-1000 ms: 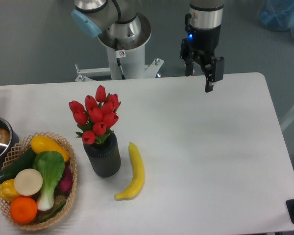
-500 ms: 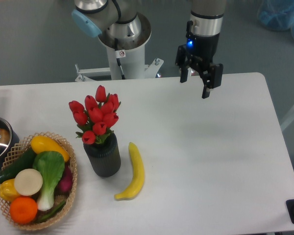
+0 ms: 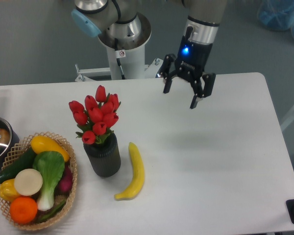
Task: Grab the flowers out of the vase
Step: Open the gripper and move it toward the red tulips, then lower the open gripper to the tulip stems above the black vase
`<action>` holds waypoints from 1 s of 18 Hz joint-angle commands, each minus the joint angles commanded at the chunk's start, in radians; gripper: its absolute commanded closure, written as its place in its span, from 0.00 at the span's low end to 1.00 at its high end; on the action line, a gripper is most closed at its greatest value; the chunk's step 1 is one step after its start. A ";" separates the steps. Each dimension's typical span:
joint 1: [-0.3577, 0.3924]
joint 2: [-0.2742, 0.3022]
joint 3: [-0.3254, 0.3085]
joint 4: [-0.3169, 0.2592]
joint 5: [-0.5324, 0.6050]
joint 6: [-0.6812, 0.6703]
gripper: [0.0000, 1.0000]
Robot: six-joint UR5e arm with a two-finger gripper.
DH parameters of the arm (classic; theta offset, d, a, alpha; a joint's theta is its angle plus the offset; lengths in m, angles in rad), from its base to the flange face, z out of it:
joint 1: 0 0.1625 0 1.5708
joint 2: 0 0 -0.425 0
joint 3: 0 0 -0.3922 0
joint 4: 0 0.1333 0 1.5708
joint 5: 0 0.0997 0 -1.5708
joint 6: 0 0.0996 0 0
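The flowers (image 3: 96, 116) are seated upright in the vase (image 3: 103, 157) on the left half of the table (image 3: 220, 161), with a banana (image 3: 132, 172) just beside the vase and a basket (image 3: 68, 171) of produce further left. The gripper (image 3: 181, 96) is held well apart from them, above the table's far edge, its fingers spread wide and nothing between them. The approach step is judged to be in hand; next, the gripper must be brought over the bunch and closed around the stems.
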 joint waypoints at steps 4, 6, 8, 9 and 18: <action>-0.003 -0.032 -0.005 0.000 -0.053 0.000 0.00; -0.003 -0.035 -0.005 -0.002 -0.109 -0.014 0.00; -0.003 -0.041 -0.005 0.002 -0.127 -0.046 0.00; -0.005 -0.049 -0.005 0.008 -0.126 -0.046 0.00; -0.018 -0.098 -0.023 0.051 -0.146 -0.020 0.00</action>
